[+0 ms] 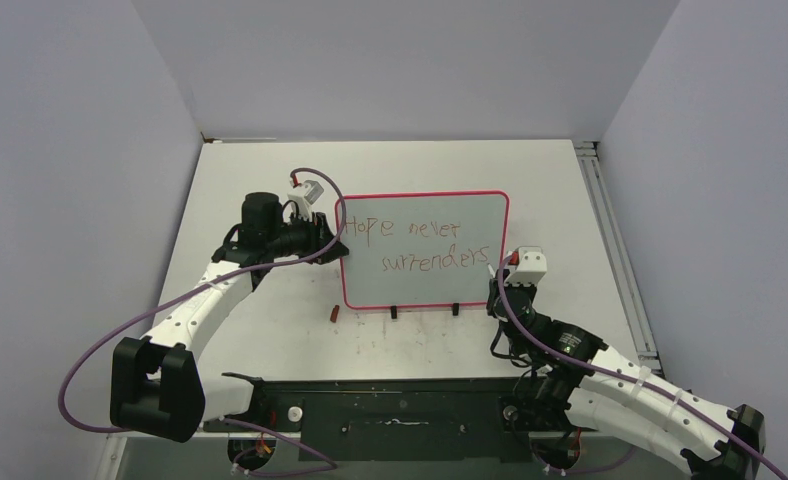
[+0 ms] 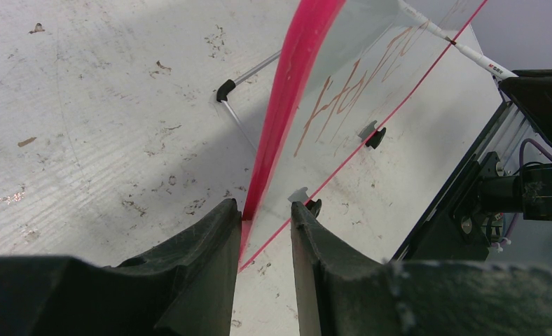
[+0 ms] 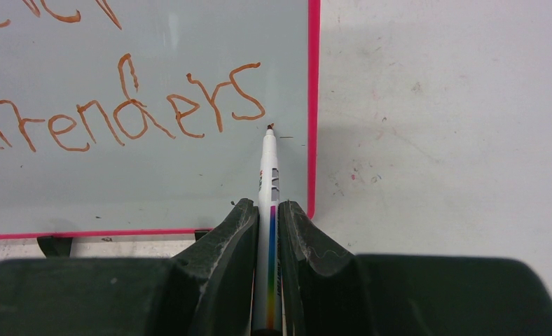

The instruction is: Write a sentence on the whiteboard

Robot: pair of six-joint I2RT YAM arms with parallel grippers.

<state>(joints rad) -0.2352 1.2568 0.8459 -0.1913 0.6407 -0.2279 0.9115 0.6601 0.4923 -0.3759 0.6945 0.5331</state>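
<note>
The whiteboard [image 1: 470,290] stands at the table's middle on two black feet. The sentence [image 1: 420,245] reads "Hope never" over "surrenders". My left gripper [image 1: 335,233] holds the board's pink left edge [image 2: 287,91], one jaw on each side [image 2: 265,204]; "Hope" [image 2: 343,105] shows beside it. My right gripper [image 1: 500,283] is shut [image 3: 267,206] on a white marker [image 3: 267,175] with a rainbow stripe. The marker's tip sits at the board just right of the final "s" of "surrenders" [image 3: 119,115], near the lower right corner. The marker also shows in the left wrist view [image 2: 462,49].
A small red-brown cap [image 1: 335,313] lies on the table by the board's lower left corner. A wire stand leg [image 2: 225,91] props the board from behind. A metal rail [image 1: 610,230] runs along the table's right edge. Grey walls enclose three sides.
</note>
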